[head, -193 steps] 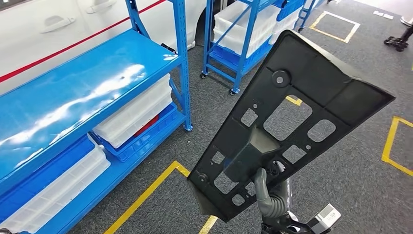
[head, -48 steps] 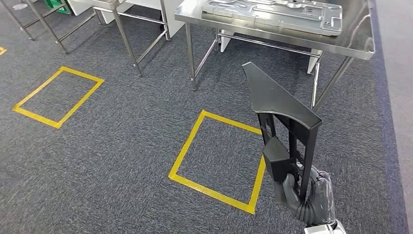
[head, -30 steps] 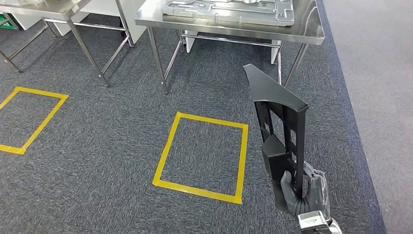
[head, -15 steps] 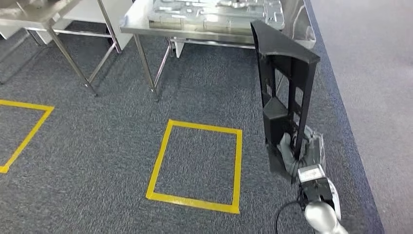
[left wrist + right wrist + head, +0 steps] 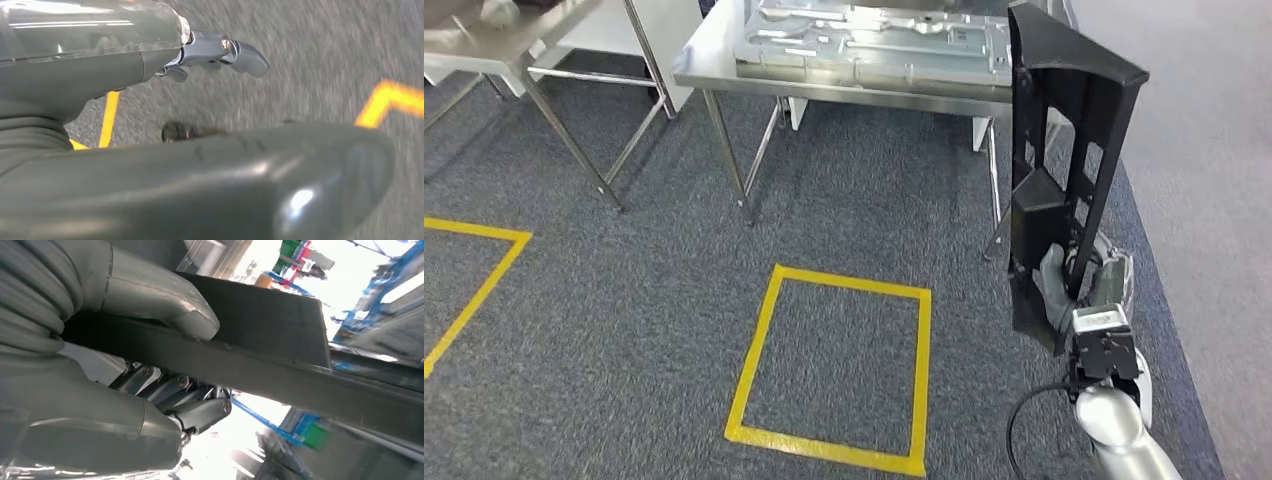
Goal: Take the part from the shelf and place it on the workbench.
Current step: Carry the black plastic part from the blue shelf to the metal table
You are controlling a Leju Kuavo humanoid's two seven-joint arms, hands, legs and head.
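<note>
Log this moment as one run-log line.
phase: carrying | right hand: grips black part upright | left hand: holds nothing, above carpet | workbench: ahead, metal tray on it | part not yet placed

Dark grey speckled carpet (image 5: 624, 300) covers the floor, marked with a yellow tape square (image 5: 834, 365) and part of another yellow tape outline (image 5: 469, 275) off to one side. Beyond stand two stainless steel tables on thin legs (image 5: 724, 75), one bearing a flat silver pressed-metal panel (image 5: 874, 45).
</note>
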